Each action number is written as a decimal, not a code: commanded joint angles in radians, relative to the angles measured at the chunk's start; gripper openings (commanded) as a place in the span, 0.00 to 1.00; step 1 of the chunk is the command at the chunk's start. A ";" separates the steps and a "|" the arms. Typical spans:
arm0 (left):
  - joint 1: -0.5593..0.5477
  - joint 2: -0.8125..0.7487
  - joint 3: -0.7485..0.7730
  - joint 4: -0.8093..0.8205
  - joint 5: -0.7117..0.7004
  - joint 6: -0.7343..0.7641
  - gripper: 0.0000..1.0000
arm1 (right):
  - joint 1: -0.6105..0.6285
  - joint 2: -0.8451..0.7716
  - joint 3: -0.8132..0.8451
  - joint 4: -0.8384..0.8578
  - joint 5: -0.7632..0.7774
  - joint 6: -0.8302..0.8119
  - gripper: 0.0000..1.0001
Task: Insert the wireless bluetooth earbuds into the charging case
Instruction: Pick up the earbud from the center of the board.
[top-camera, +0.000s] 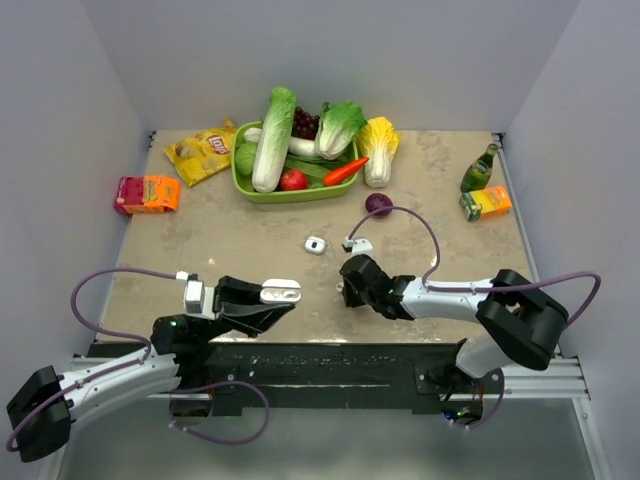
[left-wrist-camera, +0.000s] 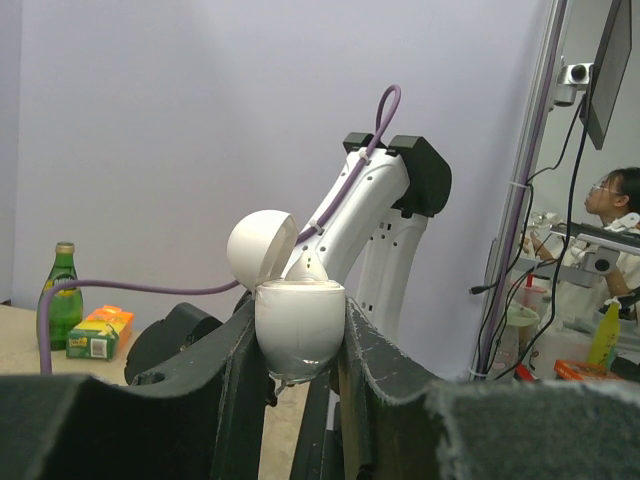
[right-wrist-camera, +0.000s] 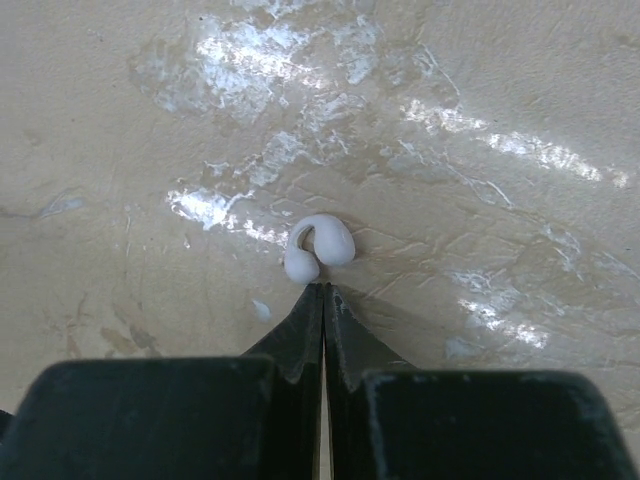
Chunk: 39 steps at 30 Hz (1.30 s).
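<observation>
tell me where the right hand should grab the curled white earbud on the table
Pinch the earbud across its two lobes, straight down from above: it lies flat on the table. The right hand, shut beside it, likely must open first.

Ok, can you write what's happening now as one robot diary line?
left tool: shut on open-lidded white plastic charging case | right tool: shut, tips beside small glossy white earbud on tan table

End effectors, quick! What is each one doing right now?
Left end effector: closed on the charging case, lid open.
Right end effector: closed, empty; earbud just ahead.
</observation>
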 joint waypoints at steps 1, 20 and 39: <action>-0.007 0.004 -0.147 0.061 -0.005 0.032 0.00 | 0.001 0.041 0.040 0.015 -0.060 -0.019 0.00; -0.007 0.011 -0.146 0.062 -0.004 0.037 0.00 | 0.001 -0.032 0.105 0.057 -0.072 -0.113 0.18; -0.007 -0.005 -0.159 0.056 -0.008 0.031 0.00 | -0.068 0.026 0.119 -0.042 -0.031 -0.096 0.36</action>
